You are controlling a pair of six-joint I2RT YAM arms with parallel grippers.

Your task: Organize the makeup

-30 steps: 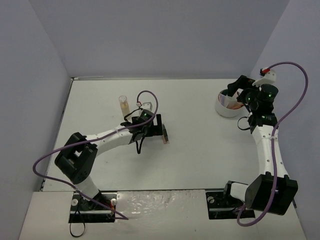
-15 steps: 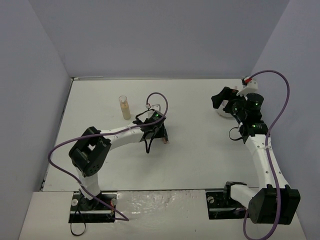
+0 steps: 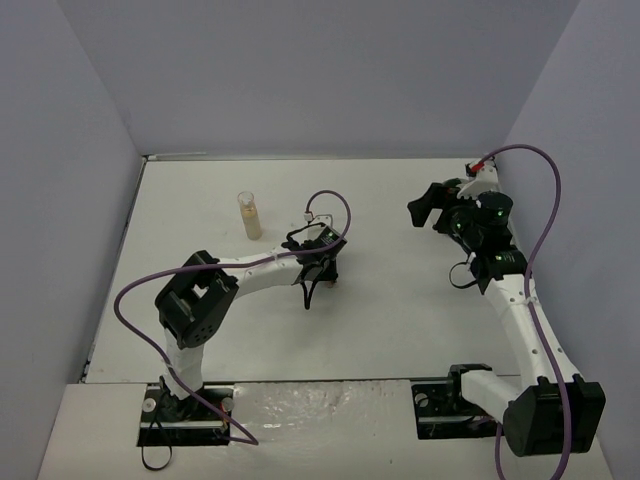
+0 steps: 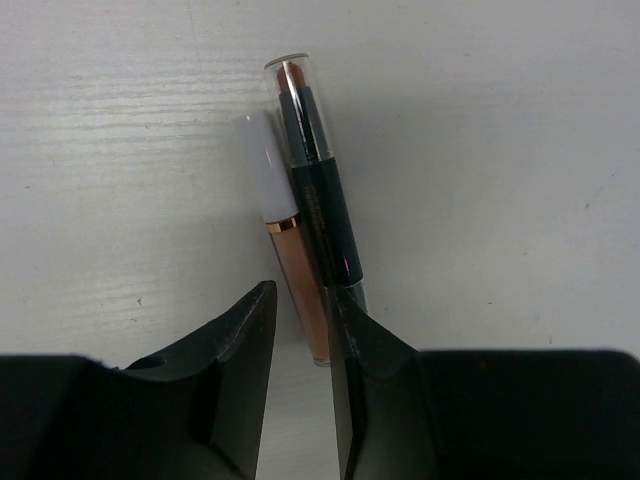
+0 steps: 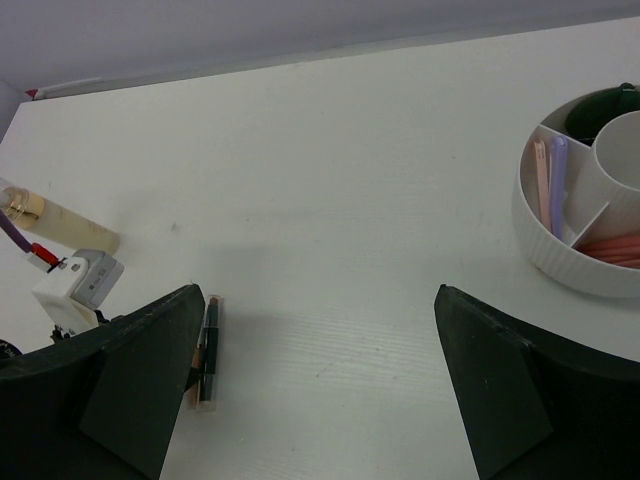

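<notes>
Since the white-capped peach stick (image 4: 296, 262) lies flat on the table (image 4: 500, 150) touching the dark green stick (image 4: 318, 200), the left gripper (image 4: 302, 300) has its jaws drawn narrow on the peach stick's tail alone, probably to lift it singly. The dark stick's end sits just outside one finger. The right gripper (image 5: 318, 300) hangs wide and empty near the divided bowl (image 5: 560, 262).

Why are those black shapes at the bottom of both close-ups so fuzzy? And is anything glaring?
Left wrist view: the fingers of the left gripper are too near the lens, soft-edged; the rose tube between them is sharp. Right wrist view: right gripper equally soft, white bowl crisp. Top view: even light, glare only on the near ledge.
</notes>
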